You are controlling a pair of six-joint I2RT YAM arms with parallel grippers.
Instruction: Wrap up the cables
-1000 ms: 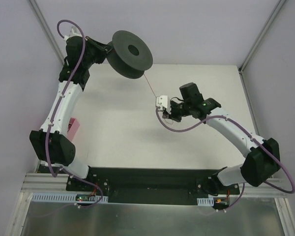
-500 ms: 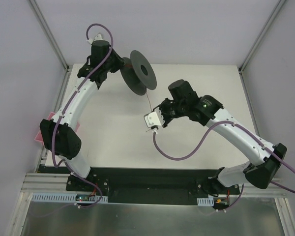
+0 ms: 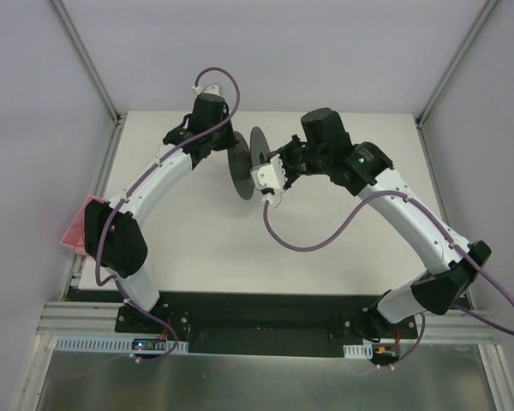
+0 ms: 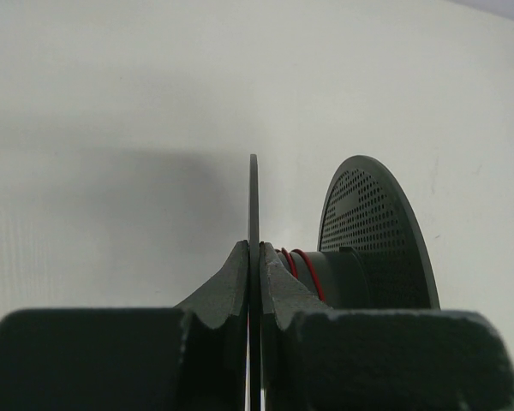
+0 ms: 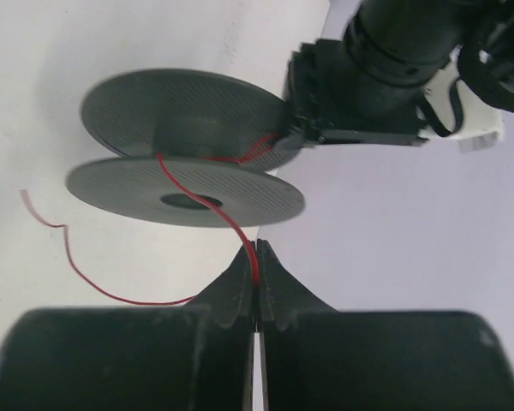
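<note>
A dark grey spool (image 3: 250,163) hangs edge-on above the table's far middle. My left gripper (image 3: 233,155) is shut on one flange of it, seen edge-on between the jaws in the left wrist view (image 4: 254,197). A few turns of the thin red wire (image 4: 301,265) lie on the hub, beside the perforated other flange (image 4: 377,231). My right gripper (image 5: 256,255) is shut on the red wire (image 5: 212,208) just right of the spool (image 5: 184,193). The wire runs up over the near flange to the hub. Its loose tail (image 5: 77,270) curls over the table.
A pink object (image 3: 84,224) lies at the table's left edge. The right arm's purple cable (image 3: 313,244) loops low over the table's middle. Metal frame posts (image 3: 86,60) stand at the far corners.
My left arm has swung the spool right towards the centre and turned it edge-on. My right gripper has moved up and away to right beside the spool, still gripping the wire.
</note>
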